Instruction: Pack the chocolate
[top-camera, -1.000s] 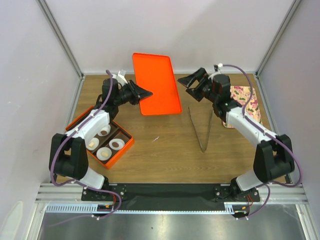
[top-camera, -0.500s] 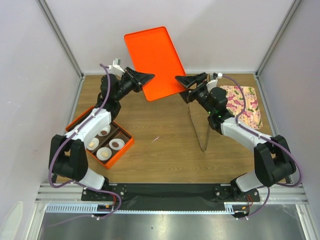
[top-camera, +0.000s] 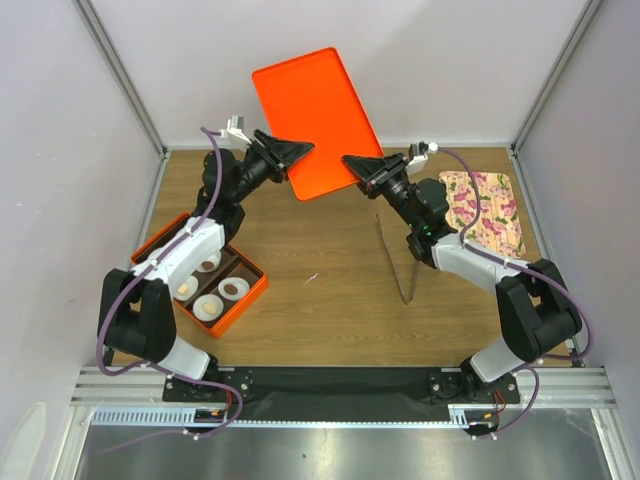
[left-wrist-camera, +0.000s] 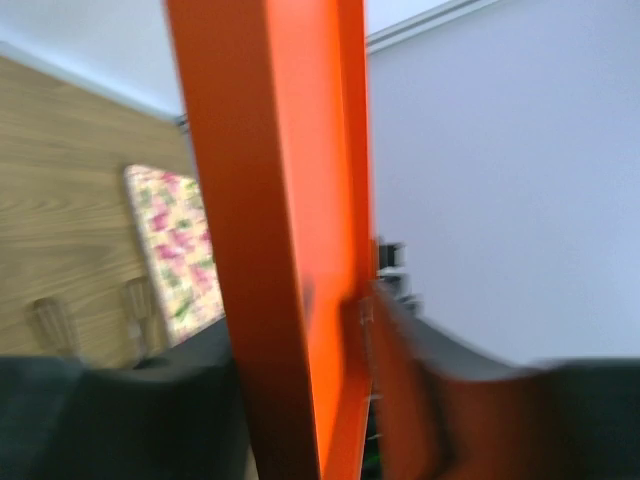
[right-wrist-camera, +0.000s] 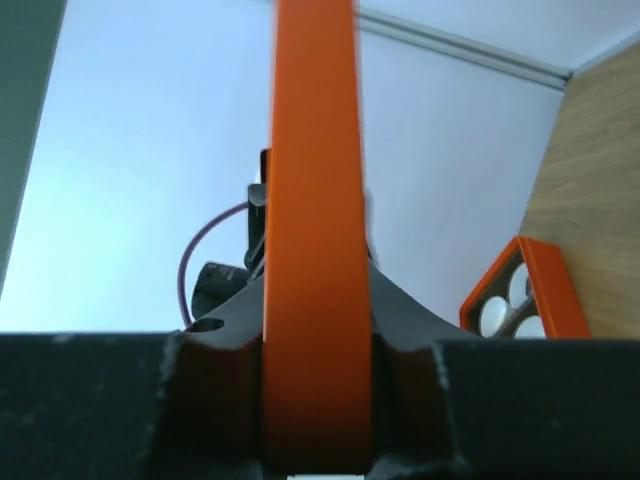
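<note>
The chocolate (top-camera: 232, 288) lies as small dark and pale lumps in white paper cups inside the orange box (top-camera: 160, 240) at the left. An orange lid (top-camera: 315, 115) hangs tilted in the air over the back of the table. My right gripper (top-camera: 362, 168) is shut on the lid's lower right edge; in the right wrist view the lid (right-wrist-camera: 315, 200) fills the space between its jaws (right-wrist-camera: 315, 330). My left gripper (top-camera: 290, 152) is at the lid's lower left edge, and the lid (left-wrist-camera: 270, 200) passes between its parted, blurred fingers (left-wrist-camera: 300, 340).
Metal tongs (top-camera: 405, 260) lie right of the table's middle. A floral plate (top-camera: 485, 210) sits at the back right, under the right arm. White walls and frame posts close in the back and both sides. The box (right-wrist-camera: 540, 290) also shows in the right wrist view.
The lid rose higher, carried by my left gripper. My right gripper swung left and shut on the lid's right edge. My left gripper's jaws have parted.
</note>
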